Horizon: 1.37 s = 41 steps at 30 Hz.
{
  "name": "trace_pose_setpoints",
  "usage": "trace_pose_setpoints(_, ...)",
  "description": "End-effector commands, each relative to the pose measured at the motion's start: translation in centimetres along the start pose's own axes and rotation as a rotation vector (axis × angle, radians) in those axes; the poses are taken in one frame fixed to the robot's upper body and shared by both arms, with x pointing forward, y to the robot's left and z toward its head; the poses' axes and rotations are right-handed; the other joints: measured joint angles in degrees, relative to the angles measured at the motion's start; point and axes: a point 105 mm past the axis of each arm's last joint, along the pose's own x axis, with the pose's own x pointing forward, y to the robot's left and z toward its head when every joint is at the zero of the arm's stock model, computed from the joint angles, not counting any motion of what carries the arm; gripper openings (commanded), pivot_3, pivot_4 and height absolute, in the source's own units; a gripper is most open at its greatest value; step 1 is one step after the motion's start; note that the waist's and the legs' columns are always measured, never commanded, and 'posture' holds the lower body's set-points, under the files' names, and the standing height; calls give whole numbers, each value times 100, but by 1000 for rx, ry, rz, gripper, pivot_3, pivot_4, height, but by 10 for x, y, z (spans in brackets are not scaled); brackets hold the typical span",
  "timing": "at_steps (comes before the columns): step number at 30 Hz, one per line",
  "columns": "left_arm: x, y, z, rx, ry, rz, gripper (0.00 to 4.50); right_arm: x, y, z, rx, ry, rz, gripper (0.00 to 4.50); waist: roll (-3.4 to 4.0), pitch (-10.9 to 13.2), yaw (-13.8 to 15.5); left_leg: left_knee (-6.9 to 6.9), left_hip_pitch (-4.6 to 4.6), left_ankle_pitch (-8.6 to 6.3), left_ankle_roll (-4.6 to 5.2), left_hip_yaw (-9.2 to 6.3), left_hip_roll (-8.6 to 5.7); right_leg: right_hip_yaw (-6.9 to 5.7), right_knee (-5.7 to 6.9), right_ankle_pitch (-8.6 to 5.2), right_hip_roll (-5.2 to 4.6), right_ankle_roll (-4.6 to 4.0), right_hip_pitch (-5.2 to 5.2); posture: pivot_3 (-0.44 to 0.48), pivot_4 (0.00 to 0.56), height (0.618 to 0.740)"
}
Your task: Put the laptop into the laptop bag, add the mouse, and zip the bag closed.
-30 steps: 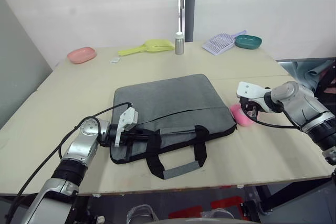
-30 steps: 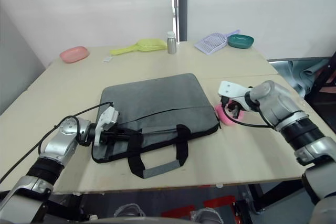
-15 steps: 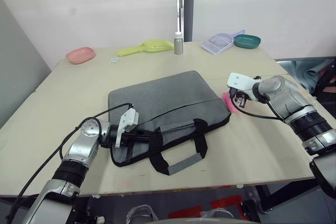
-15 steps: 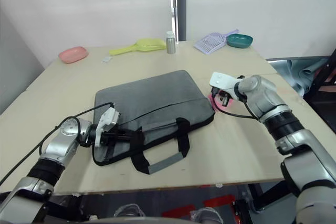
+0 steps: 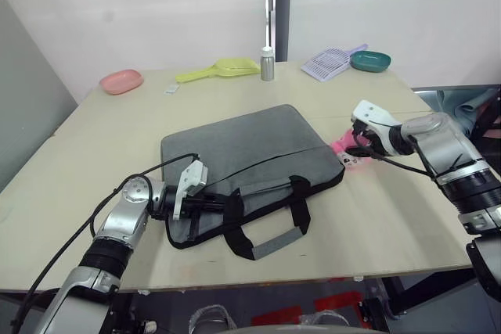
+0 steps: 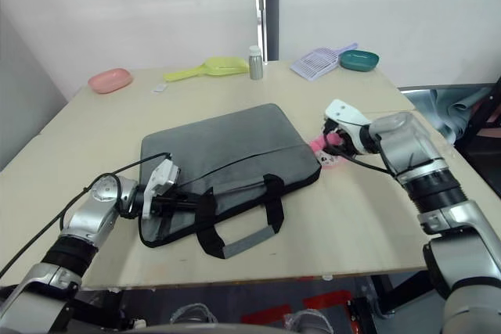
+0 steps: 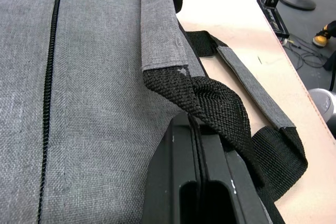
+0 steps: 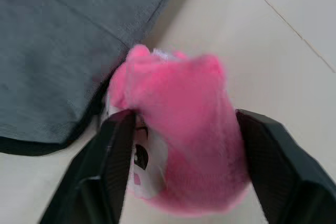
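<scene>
My left fingers (image 7: 197, 129) are pressed together on the black webbing of a strap handle (image 5: 235, 217) at the near left end of the laptop bag (image 5: 243, 154). The bag lies flat in the middle of the table (image 5: 102, 138), its black zip running across its top face. My right fingers (image 8: 178, 145) are opening on either side of a pink plush toy (image 8: 178, 145), which sits just beside the bag's right edge, close to its near right corner. Along the far edge of the table stand a pink dish (image 5: 121, 81), a yellow scoop (image 5: 219, 70), a small silver bottle (image 5: 267, 64), a lilac slotted scoop (image 5: 329, 62) and a teal bowl (image 5: 369, 61).
</scene>
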Motion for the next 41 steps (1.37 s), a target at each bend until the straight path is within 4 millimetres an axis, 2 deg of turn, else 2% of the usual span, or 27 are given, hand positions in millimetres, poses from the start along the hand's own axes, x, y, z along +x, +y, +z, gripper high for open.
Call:
trace_pose_setpoints(1, -5, -3, -8, -93, 25, 14, 0, -34, -21, 17, 107, -112, -53, 4461, 8, 29, 6, 0, -3, 0, 0, 0, 0, 0, 0, 0, 0, 0, -4, 0, 150, 740)
trace_pose_setpoints(6, -18, 9, 27, -28, -26, 75, 0, -77, -44, 24, 250, -233, -74, 4461, -13, 77, 11, -2, -41, 2, 3, 3, 2, -1, -2, 1, 6, -2, -52, 0, 150, 740)
trace_pose_setpoints(9, -27, 17, 43, 3, -46, 122, 0, -93, -49, 26, 301, -285, -71, 4461, -45, 100, 32, 3, -93, 38, 59, -5, 8, -10, 3, 3, 11, -5, -97, 0, 150, 740)
trace_pose_setpoints(11, -32, 20, 51, 17, -57, 154, 0, -99, -46, 25, 315, -302, -56, 4461, -79, 128, 38, 7, -106, 39, 60, -5, 15, -10, 8, 4, 18, -5, -112, 0, 150, 740)
trace_pose_setpoints(14, -51, 22, 71, 46, -95, 220, 873, -110, -34, 21, 343, -347, 8, 4500, -117, 158, 58, 8, -114, 36, 61, -5, 17, -12, 2, 4, 19, -7, -113, 0, 150, 740)
trace_pose_setpoints(17, -72, 23, 87, 71, -124, 297, 1945, -119, -20, 15, 359, -395, 77, 4500, -119, 173, 83, 17, -126, 26, 66, -8, 18, -15, 2, 4, 20, -7, -118, 0, 150, 740)
trace_pose_setpoints(21, -121, 15, 104, 56, -105, 429, 3381, -132, 3, 1, 405, -449, 204, 4500, -127, 180, 107, 27, -131, 12, 71, -8, 19, -16, 0, 1, 19, -12, -117, 0, 150, 740)
trace_pose_setpoints(24, -162, 4, 109, -19, -62, 542, 4425, -138, 11, -12, 432, -466, 233, 4500, -133, 184, 102, 34, -130, 5, 71, -7, 21, -16, -1, -1, 20, -15, -117, 0, 150, 740)
trace_pose_setpoints(28, -210, -22, 94, -184, 73, 647, 4471, -140, 16, -26, 448, -454, 239, 4500, -137, 189, 82, 49, -124, -1, 64, -6, 22, -13, 5, -1, 18, -16, -113, 0, 150, 740)
trace_pose_setpoints(31, -226, -41, 91, -198, 126, 656, 4471, -137, 19, -34, 454, -428, 240, 4500, -138, 195, 85, 49, -112, -7, 56, -4, 22, -12, 3, -1, 17, -17, -105, 0, 150, 740)
trace_pose_setpoints(35, -257, -49, 84, -267, 121, 808, 4471, -133, 20, -44, 443, -399, 243, 4500, -145, 200, 124, 53, -102, -22, 31, -8, 23, -15, 10, -1, 16, -17, -95, 0, 150, 740)
trace_pose_setpoints(41, -267, -56, 76, -306, 92, 868, 4471, -127, 13, -41, 426, -423, 248, 4500, -146, 201, 97, 62, -98, -5, 61, -8, 24, -14, 11, -1, 15, -18, -88, 0, 150, 740)
